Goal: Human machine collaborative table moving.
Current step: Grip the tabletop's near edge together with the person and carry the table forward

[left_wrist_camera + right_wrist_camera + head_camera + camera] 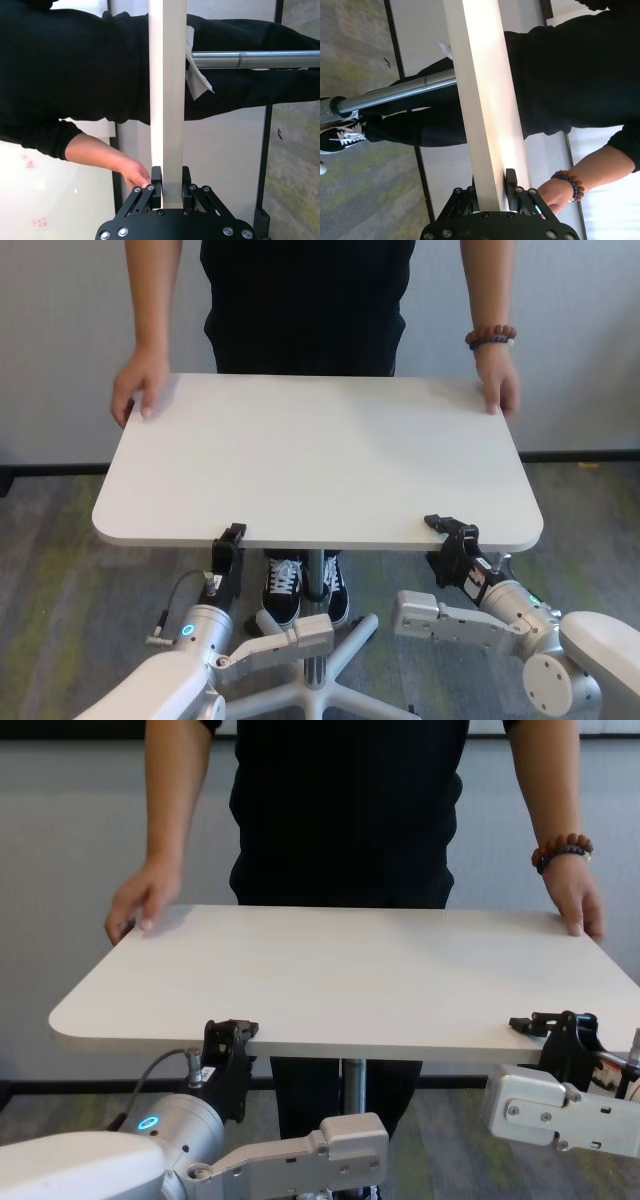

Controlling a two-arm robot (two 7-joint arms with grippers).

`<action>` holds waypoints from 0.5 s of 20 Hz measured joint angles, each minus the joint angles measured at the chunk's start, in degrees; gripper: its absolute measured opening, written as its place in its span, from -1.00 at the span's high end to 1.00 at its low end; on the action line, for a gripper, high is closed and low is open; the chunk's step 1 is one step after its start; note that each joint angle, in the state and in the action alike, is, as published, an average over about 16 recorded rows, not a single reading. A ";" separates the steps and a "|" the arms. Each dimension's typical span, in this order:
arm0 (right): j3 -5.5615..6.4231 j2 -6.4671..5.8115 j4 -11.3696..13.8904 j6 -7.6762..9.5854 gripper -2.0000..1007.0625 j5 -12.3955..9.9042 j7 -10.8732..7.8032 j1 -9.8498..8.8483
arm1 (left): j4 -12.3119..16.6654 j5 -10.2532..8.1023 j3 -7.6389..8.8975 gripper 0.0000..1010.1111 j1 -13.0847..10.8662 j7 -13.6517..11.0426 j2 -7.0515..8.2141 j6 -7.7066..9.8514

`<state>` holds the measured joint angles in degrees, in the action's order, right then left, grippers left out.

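The off-white table [320,455] stands on a slim grey pole [315,575]. My left gripper [230,540] is shut on its near edge at the left; the left wrist view shows the jaws clamped on the thin edge [167,150]. My right gripper [450,530] is shut on the near edge at the right, as the right wrist view [492,150] shows. The human [305,300] in black stands at the far side, with both hands on the far corners. The hand on the right [497,380] wears a brown beaded bracelet [490,337].
The table's white star base [345,650] sits on grey carpet between my arms. The person's black sneakers [285,590] stand next to the pole. A pale wall with a dark baseboard [580,455] runs behind the person.
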<state>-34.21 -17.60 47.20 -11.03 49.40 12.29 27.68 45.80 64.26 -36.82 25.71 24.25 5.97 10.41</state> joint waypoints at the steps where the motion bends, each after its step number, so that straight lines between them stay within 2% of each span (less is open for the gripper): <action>1: 0.00 0.00 0.00 0.00 0.47 0.00 0.00 0.00 | 0.01 0.00 0.00 0.50 0.00 0.00 0.00 0.01; 6: -0.02 -0.02 -0.01 0.01 0.40 0.03 0.01 -0.04 | 0.03 0.02 0.00 0.36 0.01 0.00 0.01 0.03; 10: -0.04 -0.03 -0.03 0.04 0.27 0.05 -0.01 -0.06 | 0.05 0.04 0.00 0.16 0.01 0.00 0.01 0.04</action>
<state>-34.25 -17.63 47.17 -10.99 49.45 12.28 27.63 45.84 64.30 -36.81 25.72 24.26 5.97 10.45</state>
